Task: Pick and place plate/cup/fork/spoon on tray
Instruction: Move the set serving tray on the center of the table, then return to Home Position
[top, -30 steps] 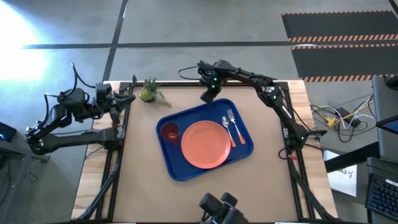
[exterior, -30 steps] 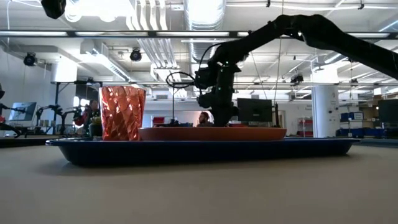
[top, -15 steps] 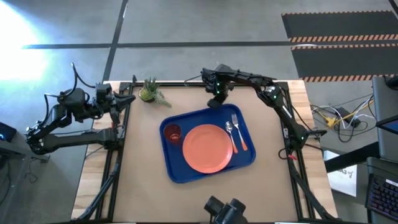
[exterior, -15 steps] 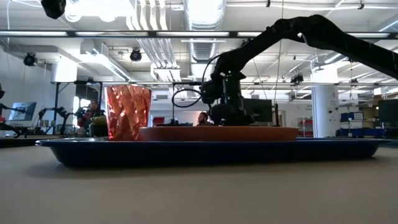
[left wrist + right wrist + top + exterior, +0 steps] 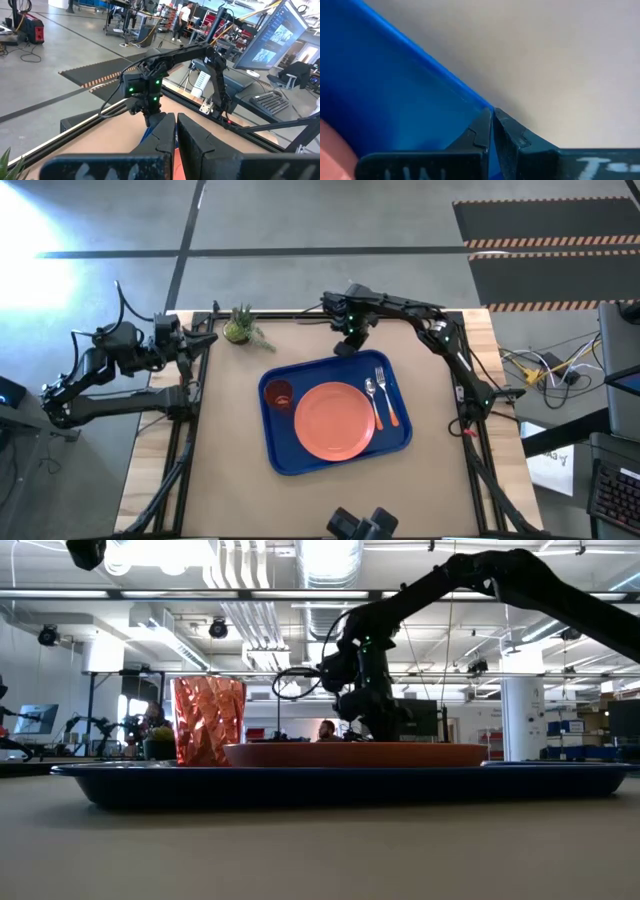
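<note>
The deep-blue tray [image 5: 300, 463] lies flat on the table's middle and also shows in the low view [image 5: 330, 785]. On it rest the salmon-orange plate [image 5: 335, 420], the dark-red cup [image 5: 278, 393] upright at its left end, and the spoon [image 5: 372, 398] and fork [image 5: 386, 395] side by side at its right end. My right gripper [image 5: 345, 348] is shut on the tray's far rim. My left gripper [image 5: 205, 340] is shut and empty at the table's far left edge, well away from the tray. My right gripper pinches the tray's raised far rim [image 5: 475, 100] between its two fingers, near the middle of the far side. The fingers come from above, slanting down, and lie across the rim. The tray lies flat on the table.
A small green potted plant [image 5: 240, 328] stands at the far left of the table, beside the tray's far left corner. Bare tabletop lies along the near side [image 5: 330, 500] and to the tray's left.
My right gripper has gone toward the table's right and a little toward its near edge, staying shut. The tray has slid along the table with it and turned slightly, now lying squarer to the table's edges. The dishes on it rode along without shifting.
</note>
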